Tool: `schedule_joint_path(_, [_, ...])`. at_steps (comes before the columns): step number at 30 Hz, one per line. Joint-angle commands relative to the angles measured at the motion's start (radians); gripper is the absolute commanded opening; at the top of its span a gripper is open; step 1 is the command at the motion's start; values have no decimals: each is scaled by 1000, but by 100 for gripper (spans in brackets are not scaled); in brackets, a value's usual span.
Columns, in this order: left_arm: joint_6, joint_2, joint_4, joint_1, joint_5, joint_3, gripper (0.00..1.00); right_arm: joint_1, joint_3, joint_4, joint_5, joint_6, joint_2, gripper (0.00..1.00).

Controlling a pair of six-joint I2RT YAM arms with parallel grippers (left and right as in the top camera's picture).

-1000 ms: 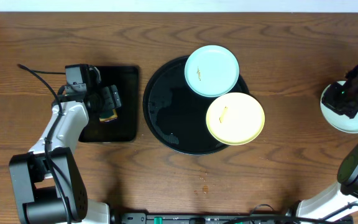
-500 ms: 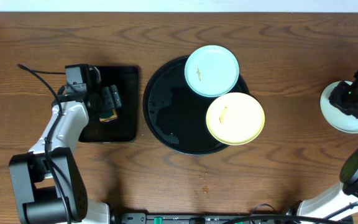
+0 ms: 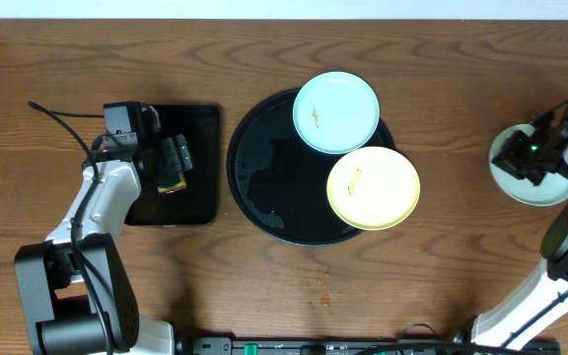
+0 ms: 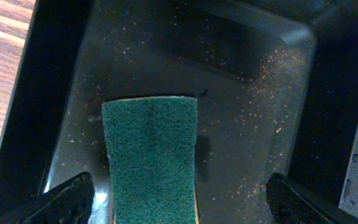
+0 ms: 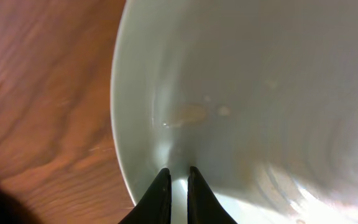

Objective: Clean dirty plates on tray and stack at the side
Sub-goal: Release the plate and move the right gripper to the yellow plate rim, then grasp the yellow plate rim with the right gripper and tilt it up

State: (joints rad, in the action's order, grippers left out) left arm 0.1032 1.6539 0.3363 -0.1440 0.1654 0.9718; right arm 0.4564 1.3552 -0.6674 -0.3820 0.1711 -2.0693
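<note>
A pale mint-blue plate [image 3: 336, 111] with a small smudge lies on the far right rim of the round black tray [image 3: 264, 187]. A pale yellow plate [image 3: 374, 187], also smudged, overlaps the tray's right edge. A third pale plate [image 3: 519, 189] is on the bare wood at the far right. My right gripper [image 3: 523, 158] is over it; in the right wrist view the fingers [image 5: 177, 186] are shut against the inside of that plate. My left gripper [image 3: 177, 163] is open, its fingers [image 4: 179, 196] either side of a green sponge [image 4: 150, 155].
The sponge lies in a small rectangular black tray [image 3: 190, 202] left of the round tray; its floor [image 4: 247, 112] is speckled with crumbs. Wood-grain tabletop [image 3: 452, 266] surrounds both trays. A cable [image 3: 62, 118] runs along the left arm.
My right gripper and the plate under it have shifted left, toward the round tray. The left arm, the sponge and the two plates on the tray have not moved.
</note>
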Motion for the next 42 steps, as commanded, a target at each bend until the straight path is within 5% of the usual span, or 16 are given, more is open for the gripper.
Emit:
schedule_joint_path(1, [-5, 6, 2, -3, -10, -11, 88, -98, -20, -10, -41, -32, -45, 11])
schedule_joint_path(10, [-5, 6, 2, -3, -10, -11, 88, -183, 47, -76, 19, -40, -6, 21])
schedule_joint_path(18, [-5, 6, 2, -3, -10, -10, 88, -200, 278, -460, 19, -83, 195, 34])
schedule_joint_path(20, [-6, 6, 2, -3, -10, -10, 88, -221, 286, -532, 19, -82, 258, 43])
schedule_joint_path(22, [-5, 6, 2, -3, -10, -10, 89, -249, 284, -600, 19, -80, 313, 64])
schedule_joint_path(27, [-5, 6, 2, -3, -10, -10, 88, -364, 242, -739, 83, -42, 397, 74])
schedule_joint_path(33, [-5, 6, 2, -3, -10, -10, 89, -466, 26, -648, 191, 98, 399, 71])
schedule_joint_path(42, [-5, 6, 2, -3, -10, -10, 89, -471, -237, -313, 170, 151, 399, 53])
